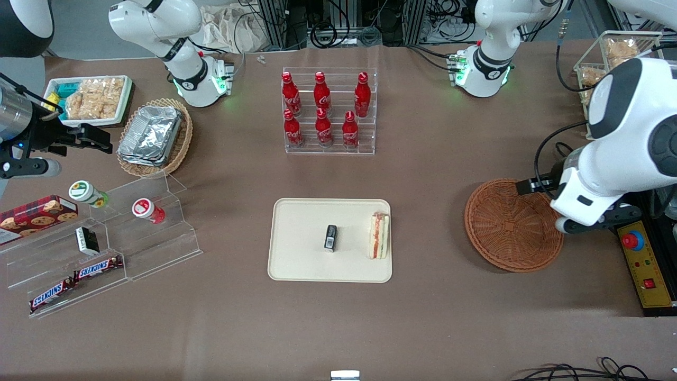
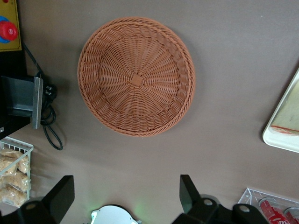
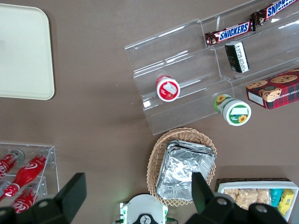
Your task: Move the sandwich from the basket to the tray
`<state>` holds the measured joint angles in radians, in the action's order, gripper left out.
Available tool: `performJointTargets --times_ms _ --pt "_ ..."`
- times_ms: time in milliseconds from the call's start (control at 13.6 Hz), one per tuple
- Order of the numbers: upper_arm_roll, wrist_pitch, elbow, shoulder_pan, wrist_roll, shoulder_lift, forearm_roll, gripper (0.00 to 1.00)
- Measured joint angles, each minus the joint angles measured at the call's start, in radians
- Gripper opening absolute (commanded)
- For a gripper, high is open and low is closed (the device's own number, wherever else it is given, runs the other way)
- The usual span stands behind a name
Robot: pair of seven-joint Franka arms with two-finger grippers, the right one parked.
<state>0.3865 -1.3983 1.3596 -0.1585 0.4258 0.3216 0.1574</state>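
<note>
With the sandwich lying at the right edge of the cream tray in the frame's centre and the wicker basket empty, the left gripper, fingers spread and holding nothing, hovers over the basket, and any careless sweep toward the tray could knock the sandwich off.

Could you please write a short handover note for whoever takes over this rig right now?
Gripper: open, holding nothing, hovering above the table beside the basket.
Basket: nothing in it, at the working arm's end of the table.
Sandwich: lying on the tray, near the tray edge that faces the basket, beside a small black item.
Done: the sandwich is out of the basket and on the tray, released.
Left: apparently nothing beyond parking the arm.
</note>
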Motion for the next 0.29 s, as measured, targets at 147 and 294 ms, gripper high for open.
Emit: performJointTargets --times_ms 147,294 --pt "-0.173 -0.007 0.006 0.098 -0.078 -0.024 -0.057 1.0" --pt "-0.247 -0.032 0.029 0.129 -0.127 -0.052 -0.081 1.0"
